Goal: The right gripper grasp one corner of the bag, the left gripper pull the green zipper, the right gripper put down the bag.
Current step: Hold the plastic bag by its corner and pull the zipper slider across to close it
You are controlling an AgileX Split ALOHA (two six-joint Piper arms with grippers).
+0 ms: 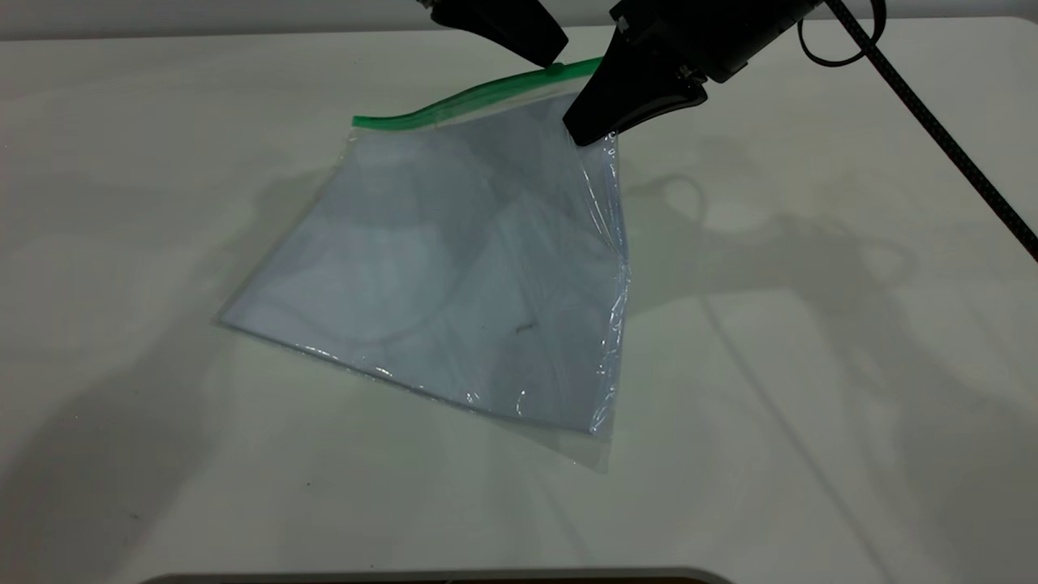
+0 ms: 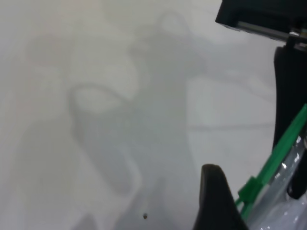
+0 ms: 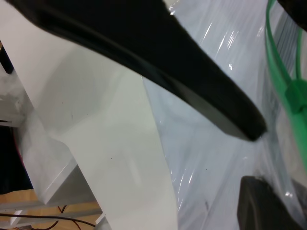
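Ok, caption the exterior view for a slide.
Right hand lifts the bag by its corner; left hand at the green zipper.

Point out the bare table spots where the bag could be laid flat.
Bare table lies right of the bag, along the near edge, and to its left. The far edge is crowded: the right gripper pinches the bag's raised corner and the left gripper sits at the green zipper.

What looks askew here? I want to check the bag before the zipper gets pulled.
The bag is tilted: the right gripper holds its corner off the table, so the green zipper edge slopes up while the near edge rests down. The side seam is crinkled. The left gripper is at the slider. No tear shows.
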